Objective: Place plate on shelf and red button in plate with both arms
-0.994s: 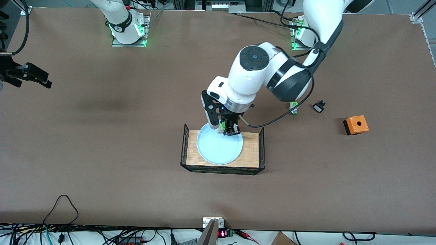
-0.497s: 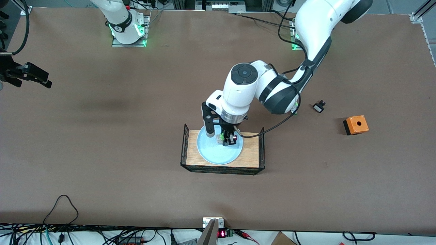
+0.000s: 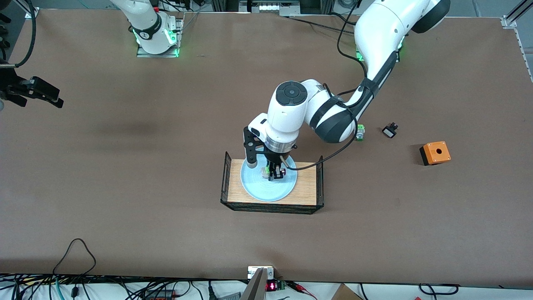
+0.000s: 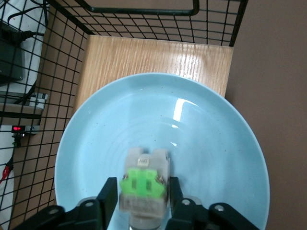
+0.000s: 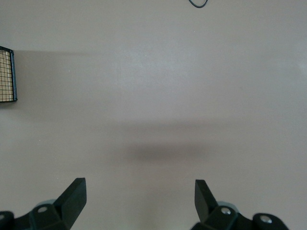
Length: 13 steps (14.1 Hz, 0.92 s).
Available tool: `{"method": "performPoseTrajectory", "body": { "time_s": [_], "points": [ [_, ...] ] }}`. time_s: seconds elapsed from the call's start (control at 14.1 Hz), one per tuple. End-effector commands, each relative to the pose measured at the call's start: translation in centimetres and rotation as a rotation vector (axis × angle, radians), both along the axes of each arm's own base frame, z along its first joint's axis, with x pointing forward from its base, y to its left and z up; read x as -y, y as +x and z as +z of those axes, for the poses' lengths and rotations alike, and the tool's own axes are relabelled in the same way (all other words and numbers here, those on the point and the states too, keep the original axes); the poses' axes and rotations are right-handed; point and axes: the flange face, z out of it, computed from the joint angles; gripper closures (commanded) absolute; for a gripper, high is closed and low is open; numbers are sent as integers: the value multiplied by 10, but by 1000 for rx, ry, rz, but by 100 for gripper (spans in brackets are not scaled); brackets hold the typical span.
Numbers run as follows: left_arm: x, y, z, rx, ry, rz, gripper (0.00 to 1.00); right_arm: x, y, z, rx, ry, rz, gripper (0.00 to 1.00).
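I note the left pincer loosely flanking the red button on the plate; right pincer waits, spread. The button looks light and rigid: grip its flat sides.

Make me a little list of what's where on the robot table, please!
plate: in the wire-sided wooden tray, mid-table
red button: at the left gripper, low over the plate
right gripper: jaws open, waiting over bare table at the right arm's end
green-capped switch: on the table, toward the left arm's end
small black part: beside that switch
orange box: closest to the left arm's end
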Motion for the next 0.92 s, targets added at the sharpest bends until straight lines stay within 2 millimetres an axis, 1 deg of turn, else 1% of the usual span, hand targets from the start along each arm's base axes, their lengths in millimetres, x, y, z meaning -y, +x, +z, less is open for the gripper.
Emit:
{"method": "performPoseTrajectory", "body": {
  "time_s": [0.0,0.07,0.14,0.21,0.28,0.35,0.43,0.5,0.64,0.71,0.85],
  "points": [
    [2,4,12,32,0,-1,0,0,-4,5,2,5,11,0],
    [2,5,15,32,-5,3,0,0,-4,5,2,5,10,0],
    [0,5,23,38,-9,6,0,0,-5,5,0,6,8,0],
    [-2,5,39,47,-21,12,0,0,-5,5,0,6,8,0],
    [-7,3,49,8,-34,36,0,0,-5,5,0,5,10,0],
    [-11,-2,67,-37,-47,64,0,0,-4,5,2,5,10,0],
    [-19,-6,88,-92,-63,113,0,0,-4,5,0,5,10,0],
    [-34,-9,106,-142,-53,172,0,0,-5,5,0,5,11,0],
    [-81,-8,135,-262,-7,344,0,0,-4,5,2,5,11,0],
    [-100,-13,148,-343,-3,446,0,0,-4,6,3,5,11,0],
    [-143,-11,170,-399,26,582,0,0,-4,5,2,5,11,0]
  ]
}}
